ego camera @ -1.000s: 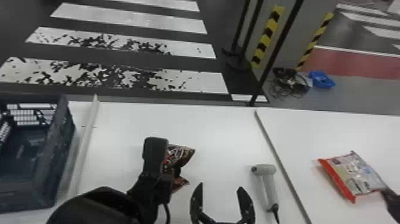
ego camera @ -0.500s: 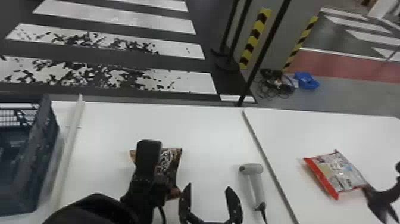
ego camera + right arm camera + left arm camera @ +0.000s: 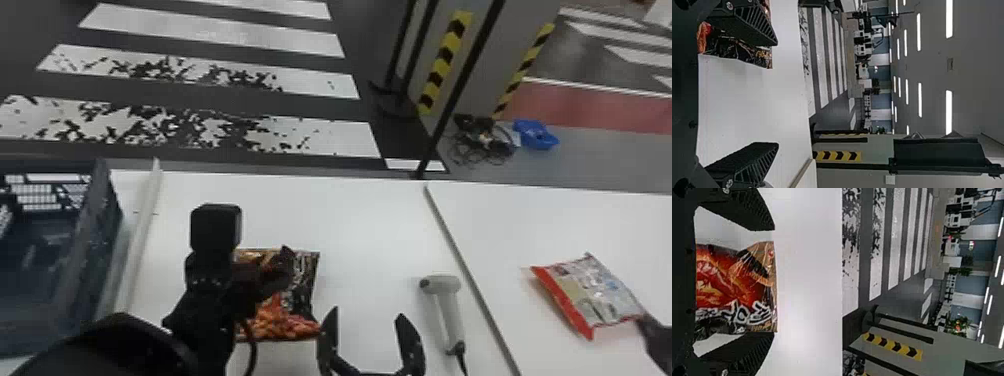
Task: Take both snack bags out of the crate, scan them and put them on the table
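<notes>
At the far left, well apart from the left gripper (image 3: 272,272) on its outer side, stands the dark blue crate (image 3: 95,250), its slatted wall partly showing. Between that crate and the gripper runs a pale raised strip (image 3: 140,235) along the desk (image 3: 360,225).

Next comes the left gripper, over the dark snack bag (image 3: 295,325) with orange and red on its front. In its own wrist view, the left gripper (image 3: 774,281) is open, with the bag between its two spread fingers: a gap shows on one side, while the other side is right up against a finger. The bag is not clamped.

To the right of that bag is the right gripper (image 3: 367,313), open as well, with bare desk between its fingers. The dark bag's edge is just beside its left finger.

Just right of the right gripper lies the light grey scanner (image 3: 447,305), its head farther out than its handle and a black cord (image 3: 463,362) at the handle's end. Past it, a dark seam (image 3: 465,270) crosses the desk.

Farther right, well apart from both grippers, is the red and white snack bag (image 3: 595,295). Its near right corner meets a dark shape (image 3: 657,335), too blurred to name.
</notes>
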`<action>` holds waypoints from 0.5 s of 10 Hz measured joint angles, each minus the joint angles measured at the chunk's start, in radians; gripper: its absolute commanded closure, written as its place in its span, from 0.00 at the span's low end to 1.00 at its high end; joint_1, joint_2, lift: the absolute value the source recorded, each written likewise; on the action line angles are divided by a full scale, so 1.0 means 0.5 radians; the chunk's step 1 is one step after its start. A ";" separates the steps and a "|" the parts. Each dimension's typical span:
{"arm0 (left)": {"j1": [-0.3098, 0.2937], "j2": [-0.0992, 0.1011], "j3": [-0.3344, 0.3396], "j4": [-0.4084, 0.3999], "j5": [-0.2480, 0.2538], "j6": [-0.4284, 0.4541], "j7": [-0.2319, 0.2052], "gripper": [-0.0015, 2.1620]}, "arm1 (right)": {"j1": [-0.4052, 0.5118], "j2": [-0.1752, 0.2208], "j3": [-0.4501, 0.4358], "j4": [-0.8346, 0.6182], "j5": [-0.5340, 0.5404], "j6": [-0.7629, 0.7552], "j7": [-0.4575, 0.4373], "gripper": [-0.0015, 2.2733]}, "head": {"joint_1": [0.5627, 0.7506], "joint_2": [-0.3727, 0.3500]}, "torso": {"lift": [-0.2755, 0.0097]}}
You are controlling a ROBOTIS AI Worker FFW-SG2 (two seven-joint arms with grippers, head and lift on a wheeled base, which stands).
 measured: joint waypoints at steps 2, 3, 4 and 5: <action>0.051 0.149 0.180 -0.141 -0.008 0.014 -0.113 0.00 | -0.008 0.000 0.009 0.004 -0.001 0.005 0.000 0.04 | 0.70 0.36 | 0.64; 0.094 0.214 0.271 -0.209 -0.018 0.015 -0.203 0.00 | -0.014 0.000 0.016 0.004 -0.009 0.007 0.005 0.04 | 0.70 0.42 | 0.64; 0.149 0.283 0.375 -0.275 -0.027 0.007 -0.346 0.00 | -0.023 0.000 0.022 -0.006 -0.034 0.025 0.033 0.04 | 0.70 0.44 | 0.64; 0.211 0.347 0.494 -0.315 -0.023 -0.045 -0.493 0.00 | -0.033 0.000 0.032 -0.034 -0.059 0.065 0.053 0.04 | 0.70 0.49 | 0.64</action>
